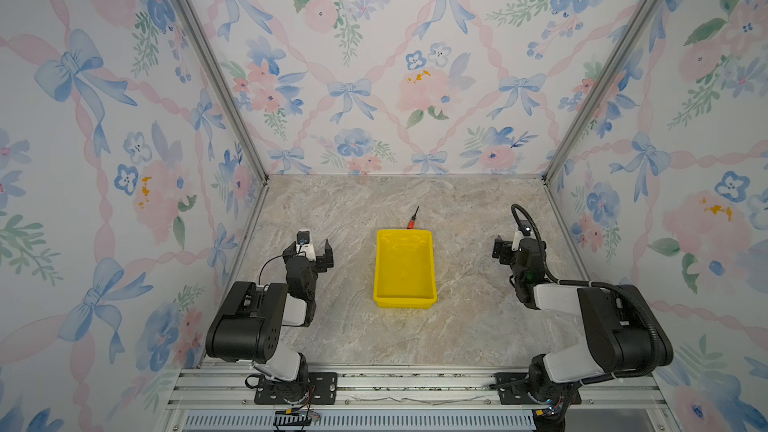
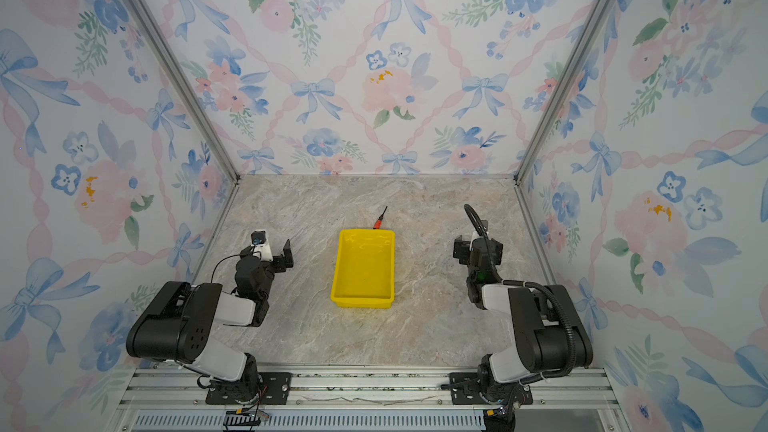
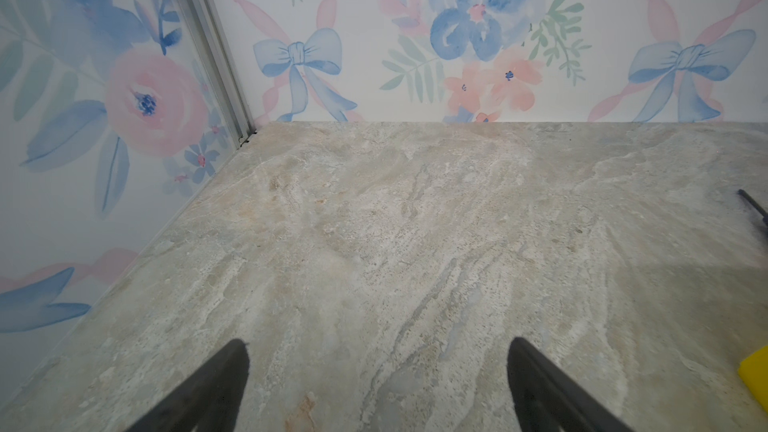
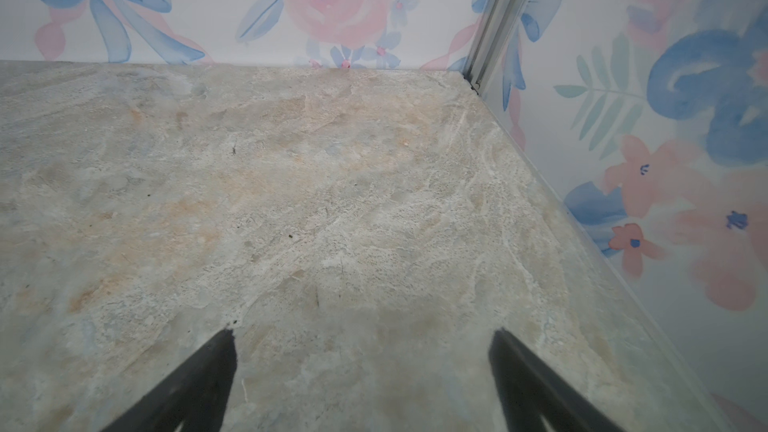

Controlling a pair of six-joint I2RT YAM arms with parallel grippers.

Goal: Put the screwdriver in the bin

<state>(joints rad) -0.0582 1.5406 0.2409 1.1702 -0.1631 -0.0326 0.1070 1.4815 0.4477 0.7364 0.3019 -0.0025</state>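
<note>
Black fingers (image 3: 216, 392) of the left gripper (image 3: 378, 342) fill the foreground of the left wrist view, spread wide with only bare table (image 3: 374, 243) between them and nothing in their hold; that view also catches a yellow corner of the bin (image 3: 757, 371), and the dark tip of the screwdriver (image 3: 753, 204) farther off. Likewise the right gripper (image 4: 364, 332) stands wide apart in the right wrist view, its two dark fingers (image 4: 195, 384) framing plain marbled surface and gripping nothing. In both top views the left gripper hangs left of the bin (image 1: 404, 302) (image 2: 361, 302), well apart from it and about level with the bin's far end, while the right gripper sits right of the bin at much the same level, also well apart. The bin rests flat on the table with its long sides running away from the camera. Just behind the bin's far rim, outside it, the screwdriver (image 1: 413, 219) (image 2: 381, 218) lies on the table: its red-orange handle is close against that rim, a little right of its middle, though whether they touch I cannot tell, and its thin dark shaft points away from the bin, angled slightly rightward. Behind the bin and to both sides of it rise walls (image 1: 374, 56) papered with blue bows and pink flowers; in front of the bin an aluminium rail (image 1: 415, 386) carries both arm bases
</note>
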